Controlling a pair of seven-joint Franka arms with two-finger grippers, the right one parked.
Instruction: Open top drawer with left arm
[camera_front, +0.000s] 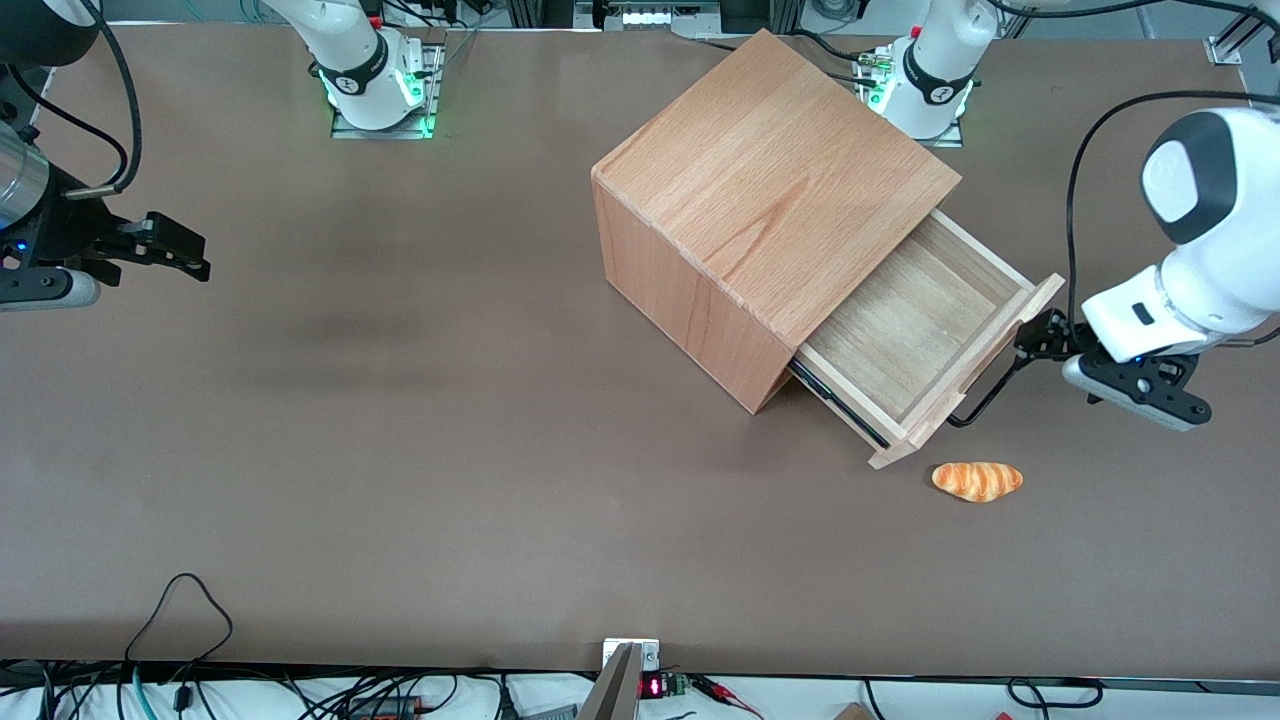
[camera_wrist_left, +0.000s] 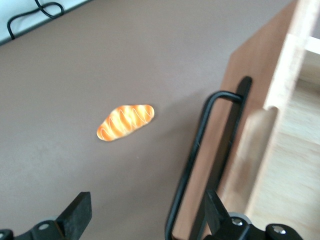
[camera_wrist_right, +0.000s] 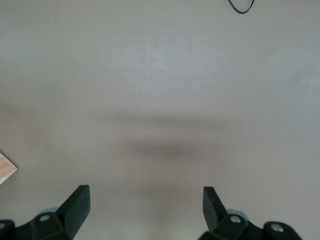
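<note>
The top drawer (camera_front: 905, 335) stands pulled well out of the wooden cube (camera_front: 770, 170), and its pale inside is bare. Its flat front (camera_wrist_left: 227, 120) carries the thin black wire handle (camera_front: 985, 395) (camera_wrist_left: 195, 150). The left arm (camera_front: 1200, 250) reaches in from the working arm's end of the table. Its gripper (camera_front: 1038, 335) (camera_wrist_left: 147, 212) sits right in front of the drawer front, open wide. One finger (camera_wrist_left: 216, 207) is tucked between the handle's bar and the drawer front. The other finger (camera_wrist_left: 79, 212) hangs over bare table, so the bar runs between the two.
A small orange bread roll (camera_front: 977, 480) (camera_wrist_left: 125, 121) lies on the brown table, nearer the front camera than the drawer front and close to the handle's end. Cables run along the table's front edge (camera_front: 180, 600).
</note>
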